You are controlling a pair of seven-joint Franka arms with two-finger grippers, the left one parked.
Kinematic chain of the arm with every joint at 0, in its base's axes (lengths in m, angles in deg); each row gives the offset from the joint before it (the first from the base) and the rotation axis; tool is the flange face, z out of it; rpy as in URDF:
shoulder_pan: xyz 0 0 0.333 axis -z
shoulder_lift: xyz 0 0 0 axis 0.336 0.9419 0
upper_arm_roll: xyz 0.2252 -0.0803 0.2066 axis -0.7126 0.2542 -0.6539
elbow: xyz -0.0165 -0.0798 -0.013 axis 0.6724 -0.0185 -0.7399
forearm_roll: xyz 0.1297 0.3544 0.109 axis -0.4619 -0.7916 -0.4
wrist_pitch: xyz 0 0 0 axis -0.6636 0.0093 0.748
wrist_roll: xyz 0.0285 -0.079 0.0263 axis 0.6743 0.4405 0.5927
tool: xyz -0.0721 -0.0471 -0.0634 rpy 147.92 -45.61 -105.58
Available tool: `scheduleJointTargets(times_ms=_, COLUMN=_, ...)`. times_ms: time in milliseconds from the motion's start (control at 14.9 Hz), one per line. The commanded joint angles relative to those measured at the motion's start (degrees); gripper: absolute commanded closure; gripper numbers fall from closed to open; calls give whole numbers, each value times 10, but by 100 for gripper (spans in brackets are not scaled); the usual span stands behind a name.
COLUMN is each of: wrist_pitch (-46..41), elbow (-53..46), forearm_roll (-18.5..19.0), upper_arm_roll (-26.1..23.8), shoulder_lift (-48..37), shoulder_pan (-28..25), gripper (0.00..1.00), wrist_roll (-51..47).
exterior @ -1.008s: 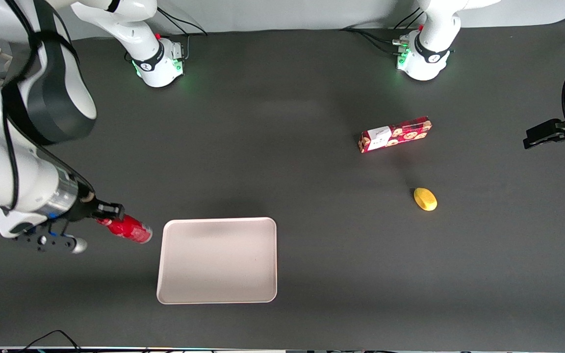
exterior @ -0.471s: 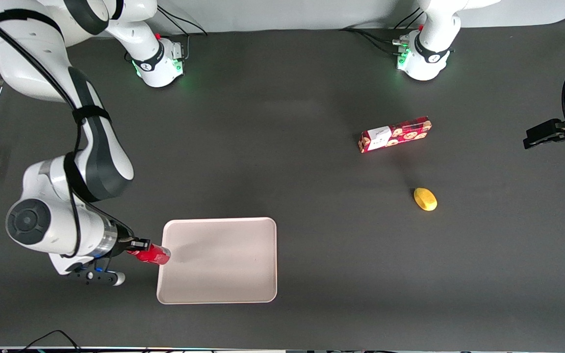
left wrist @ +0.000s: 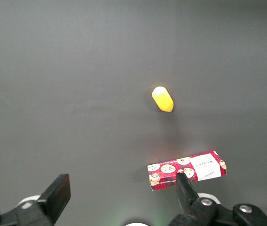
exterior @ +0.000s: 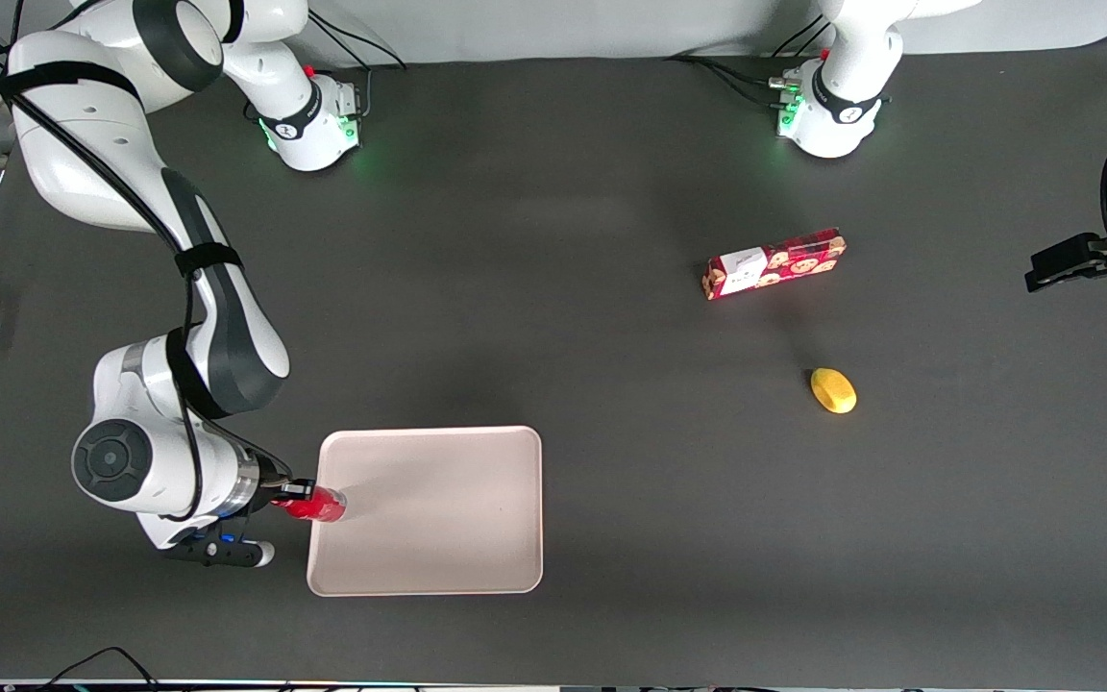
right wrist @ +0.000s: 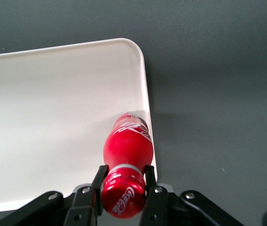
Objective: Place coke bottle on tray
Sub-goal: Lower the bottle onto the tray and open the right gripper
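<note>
Dark grey counter (left wrist: 77,70) filled nearly the whole left wrist view. A small yellow oval object (left wrist: 162,99) lay on it alone, casting a faint shadow. Near it, apart and not touching, a long red cookie box (left wrist: 187,170) lay flat, printed with cookie pictures and a white label panel at one end. Two black fingers (left wrist: 188,193) of the parked arm showed at the frame's edge, spread wide apart; one overlapped the box's edge in the picture.

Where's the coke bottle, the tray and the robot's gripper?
coke bottle (right wrist: 128,143): right wrist view, red body.
tray (exterior: 438,509): front view, on the dark table top.
gripper (right wrist: 123,184): right wrist view, between the fingertips, at the bottle's neck.
</note>
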Motion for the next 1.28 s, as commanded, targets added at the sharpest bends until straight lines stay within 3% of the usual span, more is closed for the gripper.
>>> scheduleJointTargets(times_ms=0, wrist_pitch=10, elbow=-27, forearm_roll=22, upper_arm_roll=-5, shoulder_lift=20, shoulder_pan=-5, gripper=100, wrist_roll=-4)
scheduleJointTargets(times_ms=202, wrist_pitch=10, elbow=-27, forearm_roll=23, upper_arm_roll=-5, shoulder_lift=22, shoulder_pan=-11, gripper=97, wrist_roll=-4)
scheduleJointTargets(times_ms=269, wrist_pitch=13, elbow=-27, forearm_roll=23, upper_arm_roll=-5, shoulder_lift=25, shoulder_pan=-11, gripper=43, wrist_roll=-3)
scheduleJointTargets(times_ms=336, wrist_pitch=16, elbow=-27, forearm_roll=23, upper_arm_roll=-5, shoulder_lift=25, shoulder_pan=-11, gripper=18, wrist_roll=-3)
scheduleJointTargets(times_ms=403, wrist_pitch=16, elbow=-27, forearm_roll=24, upper_arm_roll=-5, shoulder_lift=24, shoulder_pan=-11, gripper=0, wrist_roll=-1)
scheduleJointTargets(times_ms=672, wrist_pitch=5, elbow=-27, forearm_roll=52, upper_arm_roll=-10, shoulder_lift=9, shoulder_pan=-12, gripper=0, wrist_roll=6)
scheduleJointTargets(times_ms=874, wrist_pitch=-73, elbow=-27, forearm_roll=69, upper_arm_roll=-19, shoulder_lift=-50, shoulder_pan=-9, gripper=0, wrist_roll=23)
scheduleJointTargets(times_ms=1210, wrist_pitch=-240, elbow=-26, forearm_roll=-11, upper_arm_roll=17, shoulder_lift=-184, shoulder_pan=10, gripper=0, wrist_roll=130)
